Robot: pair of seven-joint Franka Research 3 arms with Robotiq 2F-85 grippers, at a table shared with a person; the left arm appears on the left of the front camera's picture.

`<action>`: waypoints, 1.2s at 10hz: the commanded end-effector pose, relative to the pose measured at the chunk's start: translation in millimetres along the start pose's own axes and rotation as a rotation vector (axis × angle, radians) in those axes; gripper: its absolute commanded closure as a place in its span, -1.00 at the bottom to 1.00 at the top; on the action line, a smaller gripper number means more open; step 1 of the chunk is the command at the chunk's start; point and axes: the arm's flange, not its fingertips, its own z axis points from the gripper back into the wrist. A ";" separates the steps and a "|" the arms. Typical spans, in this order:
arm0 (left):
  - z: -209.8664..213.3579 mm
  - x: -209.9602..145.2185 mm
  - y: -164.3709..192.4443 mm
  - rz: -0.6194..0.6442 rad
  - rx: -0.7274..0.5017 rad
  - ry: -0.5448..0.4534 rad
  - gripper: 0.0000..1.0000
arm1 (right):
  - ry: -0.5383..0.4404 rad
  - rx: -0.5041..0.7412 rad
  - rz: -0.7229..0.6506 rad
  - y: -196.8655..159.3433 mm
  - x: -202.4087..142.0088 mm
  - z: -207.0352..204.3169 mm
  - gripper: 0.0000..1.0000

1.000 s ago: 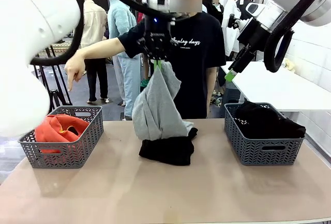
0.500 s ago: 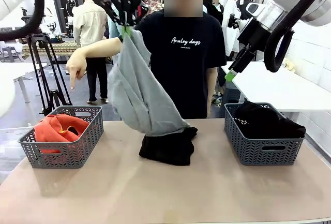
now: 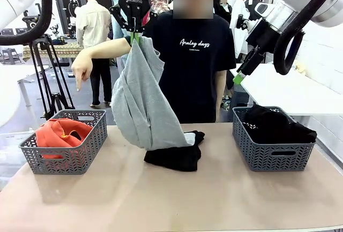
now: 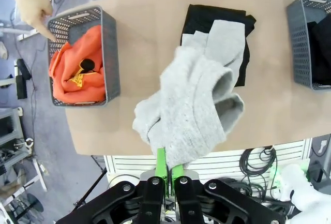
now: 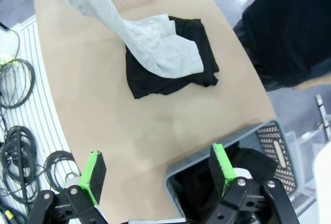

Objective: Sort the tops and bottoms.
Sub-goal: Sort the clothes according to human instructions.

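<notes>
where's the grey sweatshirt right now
In the front view the grey sweatshirt hangs from the left gripper, left of centre, its lower end resting on the black garment in the middle of the table.

I see the soft heather-grey sweatshirt (image 3: pixel 142 109) hanging, tail resting on folded black fabric bottoms (image 3: pixel 174 158) at centre; bright orange hoodie (image 3: pixel 61 133) crumpled far left.

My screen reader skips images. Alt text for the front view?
The left pincer, shut, holds up a grey sweatshirt whose hem trails on a black garment mid-table. A person's hand points down toward the left basket holding an orange top.
</notes>
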 end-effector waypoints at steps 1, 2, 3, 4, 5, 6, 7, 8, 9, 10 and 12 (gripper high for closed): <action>39.0 8.3 33.8 0.005 0.091 -0.065 1.00 | 0.007 0.001 0.000 0.2 0.1 -0.7 -1.00; 78.6 17.8 70.3 0.007 0.188 -0.081 1.00 | 0.007 0.001 0.000 0.2 0.1 -0.7 -1.00; 118.1 23.6 107.0 0.079 0.225 -0.114 1.00 | 0.007 0.001 0.000 0.2 0.1 -0.7 -1.00; 150.5 28.2 136.1 0.132 0.264 -0.149 1.00 | 0.007 0.001 0.000 0.2 0.1 -0.7 -1.00; 176.8 35.5 158.5 0.177 0.305 -0.168 1.00 | 0.007 0.001 0.000 0.2 0.1 -0.7 -1.00; 195.2 43.8 175.3 0.215 0.359 -0.179 1.00 | 0.007 0.001 0.000 0.2 0.1 -0.7 -1.00; 202.6 51.4 187.8 0.251 0.381 -0.202 1.00 | 0.007 0.001 0.000 0.2 0.1 -0.7 -1.00; 203.1 55.4 198.1 0.290 0.375 -0.220 1.00 | 0.007 0.001 0.000 0.2 0.1 -0.7 -1.00; 107.6 -37.2 214.9 0.232 0.336 -0.203 1.00 | 0.007 0.001 0.000 0.2 0.1 -0.7 -1.00; 107.6 -37.2 214.9 0.232 0.336 -0.203 1.00 | 0.007 0.001 0.000 0.2 0.1 -0.7 -1.00; 107.6 -37.2 214.9 0.232 0.336 -0.203 1.00 | 0.007 0.001 0.000 0.2 0.1 -0.7 -1.00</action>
